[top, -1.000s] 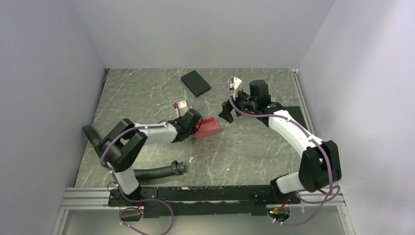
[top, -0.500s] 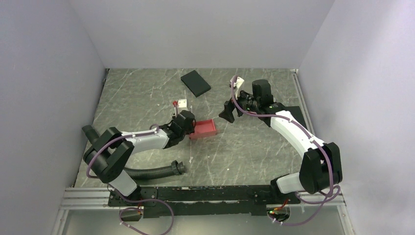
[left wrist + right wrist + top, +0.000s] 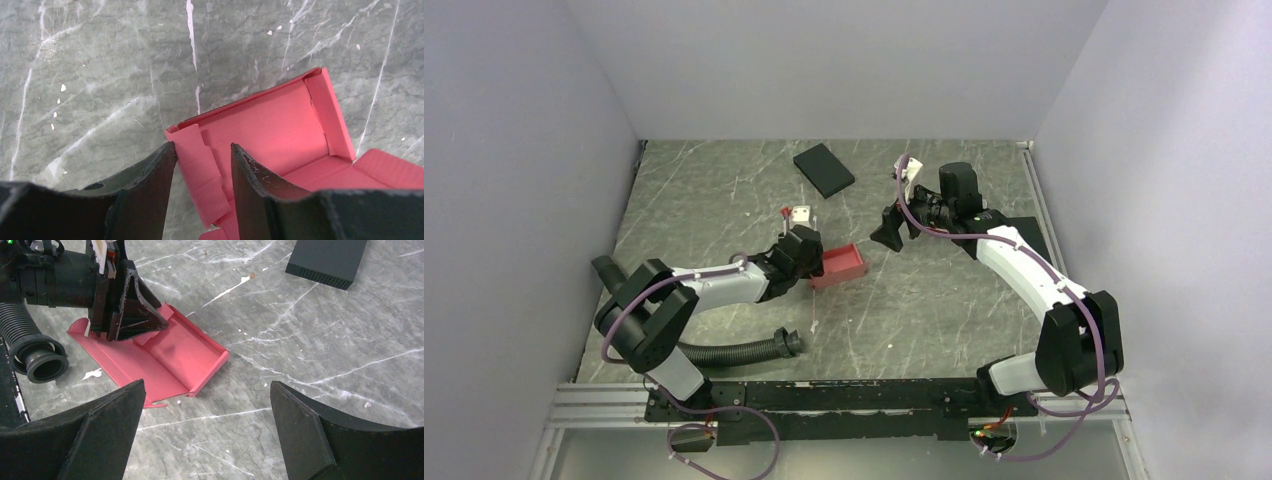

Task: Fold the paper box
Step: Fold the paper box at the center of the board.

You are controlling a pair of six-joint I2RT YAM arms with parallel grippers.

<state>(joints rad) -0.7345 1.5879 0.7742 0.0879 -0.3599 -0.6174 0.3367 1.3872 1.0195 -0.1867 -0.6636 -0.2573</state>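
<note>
Loosely spread on the left: left jaws astride the raised end flap (image 3: 197, 165) of the box (image 3: 260, 125), one finger (image 3: 150, 185) touching the flap's outer corner, the other (image 3: 260, 195) just clear of its inner face. No pinch visible. Tips low, close to the desk (image 3: 100, 75).

Fully spread on the right: right jaws hanging above the desk, gripping nothing, fingers (image 3: 100, 440) well apart, aimed toward the box from the opposite side and apart from it.

Pinkish-red, open side up, resting on the desk near the middle, between the two arms and nearer the left one. From the left wrist: long back wall upright, a narrow end wall raised at the far end, the floor flat. From the right wrist: a short end wall turned up along the edge nearest that camera, the long front panel standing up off the desk, a rounded tab at its end.

Farther out: black box lying flat toward the back wall, well apart. Ribbed black hose (image 3: 744, 350) on the desk beside the left arm, its open mouth near the front panel's edge.
</note>
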